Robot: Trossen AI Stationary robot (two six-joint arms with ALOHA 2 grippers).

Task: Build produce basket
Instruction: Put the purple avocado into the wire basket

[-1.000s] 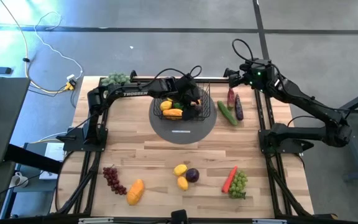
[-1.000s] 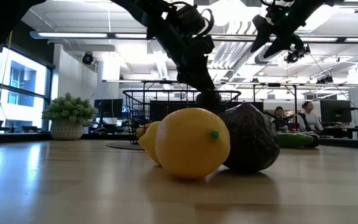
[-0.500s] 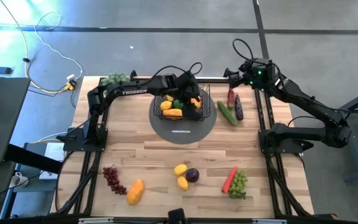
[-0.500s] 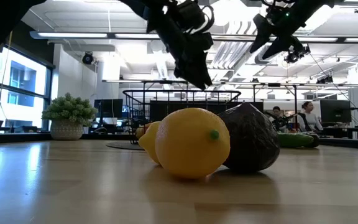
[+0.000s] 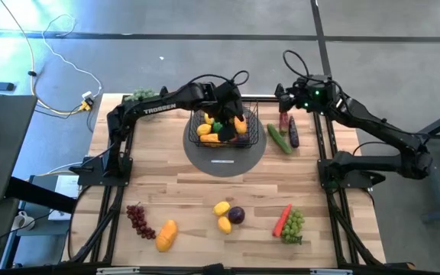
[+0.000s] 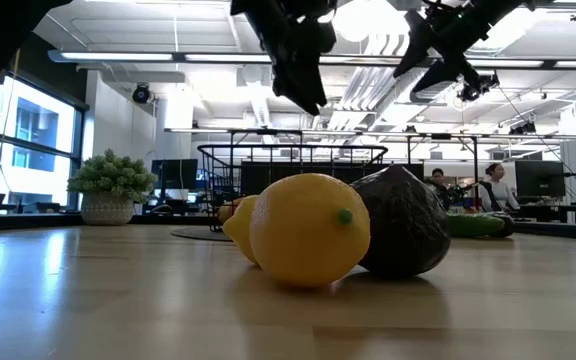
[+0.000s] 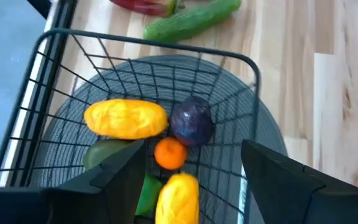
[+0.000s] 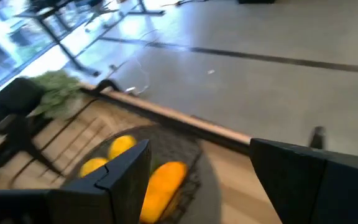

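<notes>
The black wire basket [image 5: 221, 127] stands on a grey round disc [image 5: 228, 156] at the far middle of the table. It holds yellow pieces, a small orange fruit, a purple plum [image 7: 192, 121] and a green piece. My left gripper [image 5: 231, 109] hangs open and empty above the basket; it also shows in the left wrist view [image 7: 194, 180] and the low view [image 6: 303, 85]. My right gripper [image 5: 281, 96] is open and empty in the air at the far right, above a cucumber [image 5: 279, 138] and an eggplant [image 5: 293, 134]; it also shows in the right wrist view [image 8: 197, 177].
Near the front edge lie purple grapes [image 5: 138, 220], a mango [image 5: 166, 235], two lemons [image 5: 222, 215], a plum [image 5: 237, 215], a carrot [image 5: 282, 219] and green grapes [image 5: 294, 226]. A pale green bushy cluster [image 5: 142, 97] stands at the far left. People sit in the room behind [image 6: 493, 185].
My left gripper has risen out of the basket to well above its rim, open, drifting a little toward the far edge. My right gripper has shifted slightly toward the table's left. The basket and the produce on the table have stayed where they were.
</notes>
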